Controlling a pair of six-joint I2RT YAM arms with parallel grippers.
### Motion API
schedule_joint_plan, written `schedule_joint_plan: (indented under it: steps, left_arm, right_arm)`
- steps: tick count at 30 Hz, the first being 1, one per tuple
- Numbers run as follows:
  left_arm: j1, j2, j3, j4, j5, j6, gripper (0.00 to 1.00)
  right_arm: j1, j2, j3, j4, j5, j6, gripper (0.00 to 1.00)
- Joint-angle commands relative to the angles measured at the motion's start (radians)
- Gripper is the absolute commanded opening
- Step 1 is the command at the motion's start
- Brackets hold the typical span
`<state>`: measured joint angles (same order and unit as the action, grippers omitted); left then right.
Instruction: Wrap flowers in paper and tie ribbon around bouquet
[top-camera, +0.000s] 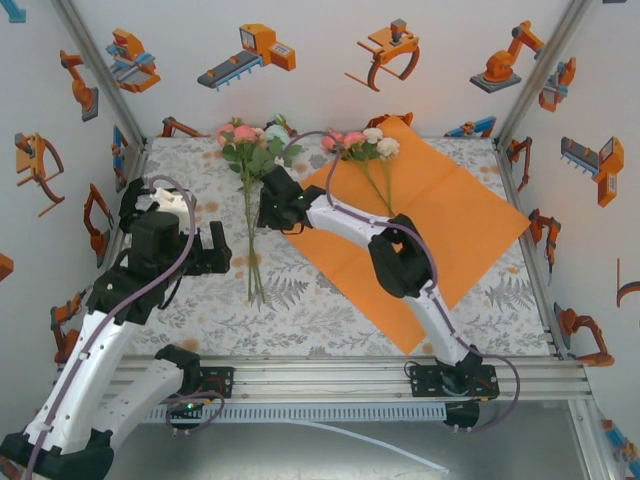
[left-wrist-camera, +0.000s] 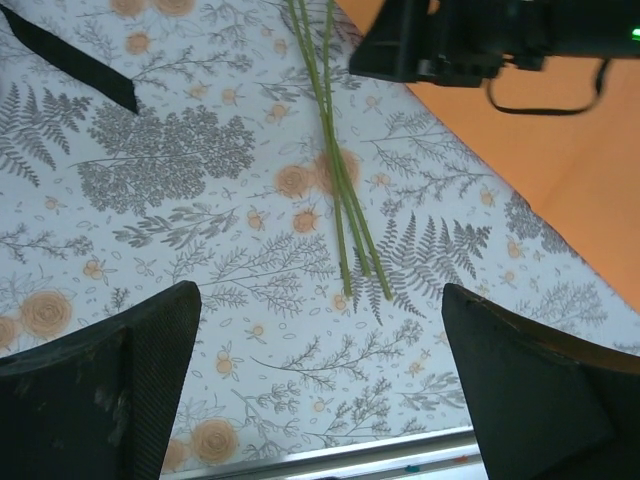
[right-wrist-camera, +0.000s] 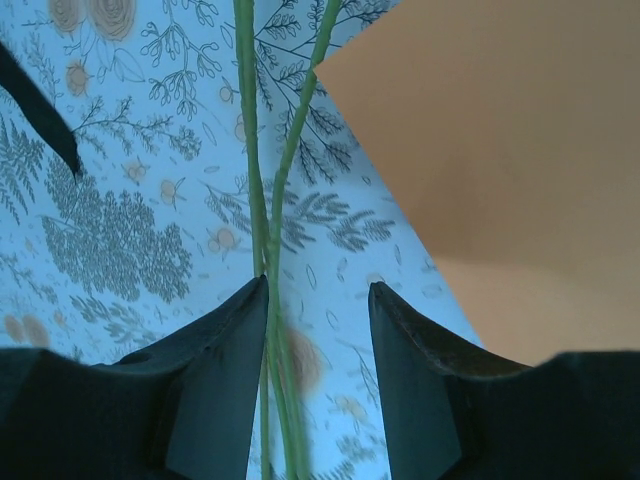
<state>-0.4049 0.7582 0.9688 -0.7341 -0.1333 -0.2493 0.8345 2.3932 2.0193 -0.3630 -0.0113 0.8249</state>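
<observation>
One bunch of flowers (top-camera: 245, 145) lies on the tablecloth, its thin green stems (top-camera: 252, 255) running toward me. A second bunch (top-camera: 362, 142) rests on the orange paper (top-camera: 450, 230). My right gripper (top-camera: 265, 208) reaches left off the paper and straddles the stems (right-wrist-camera: 262, 190). In the right wrist view my right gripper (right-wrist-camera: 318, 285) is open, with the stems against its left finger (right-wrist-camera: 215, 370) and a gap to the other. My left gripper (left-wrist-camera: 320, 295) hangs wide open and empty just short of the cut stem ends (left-wrist-camera: 355, 270). A black ribbon (left-wrist-camera: 70, 58) lies at the far left.
The ribbon's end (right-wrist-camera: 45, 125) also lies left of the stems in the right wrist view. The paper's corner (right-wrist-camera: 480, 130) sits just right of the stems. The right arm's gripper body (left-wrist-camera: 450, 40) hovers just right of the stems. An aluminium rail (top-camera: 330, 375) edges the near side.
</observation>
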Motion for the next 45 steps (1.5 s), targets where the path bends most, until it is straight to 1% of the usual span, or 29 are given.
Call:
schedule_joint_plan:
  steps: [1,5,10,13,18,20,24,25,27,31,34,37,42,45]
  left_arm:
    - [0.005,-0.028,-0.018,-0.011,0.08,0.026,0.98]
    - [0.005,-0.036,-0.041,0.018,0.107,0.014,0.98]
    - [0.005,-0.03,-0.051,0.036,0.097,0.013,0.98]
    - [0.005,-0.025,-0.051,0.034,0.092,0.015,0.98]
    - [0.005,-0.032,-0.056,0.036,0.079,0.014,0.98]
    - [0.005,-0.036,-0.062,0.041,0.074,0.012,0.97]
    - [0.005,-0.04,-0.067,0.041,0.078,0.006,0.97]
    - [0.005,-0.042,-0.069,0.041,0.079,0.004,0.97]
    - [0.005,-0.047,-0.071,0.038,0.072,0.002,0.97]
    - [0.005,-0.056,-0.078,0.042,0.064,0.015,0.97]
    - [0.005,-0.06,-0.08,0.05,0.068,0.023,0.97]
    - [0.005,-0.067,-0.087,0.07,0.095,0.034,0.97]
    - [0.005,-0.077,-0.094,0.108,0.17,0.045,0.97]
    - [0.004,-0.089,-0.102,0.136,0.2,0.048,0.97]
  right_arm:
    - [-0.006,0.043,0.084,0.057,-0.047,0.073,0.45]
    - [-0.006,0.09,0.118,0.064,-0.017,0.089,0.43]
    - [-0.008,0.145,0.166,0.061,-0.031,0.098,0.38]
    - [-0.008,0.161,0.173,0.053,-0.018,0.095,0.3]
    - [-0.011,0.169,0.181,0.047,-0.025,0.084,0.14]
    - [-0.011,0.17,0.197,0.043,-0.037,0.065,0.11]
    - [-0.011,0.166,0.222,0.024,-0.042,0.041,0.09]
    - [-0.011,0.16,0.227,0.018,-0.044,0.036,0.05]
    - [-0.011,0.146,0.245,0.006,-0.054,0.017,0.01]
    - [-0.009,0.071,0.264,-0.041,-0.059,-0.067,0.0]
    - [-0.01,-0.009,0.23,-0.059,-0.044,-0.12,0.0]
    - [-0.011,-0.098,0.172,-0.085,-0.015,-0.166,0.0]
    - [-0.011,-0.253,0.052,-0.124,0.073,-0.262,0.0]
    - [-0.014,-0.356,-0.032,-0.143,0.167,-0.328,0.0]
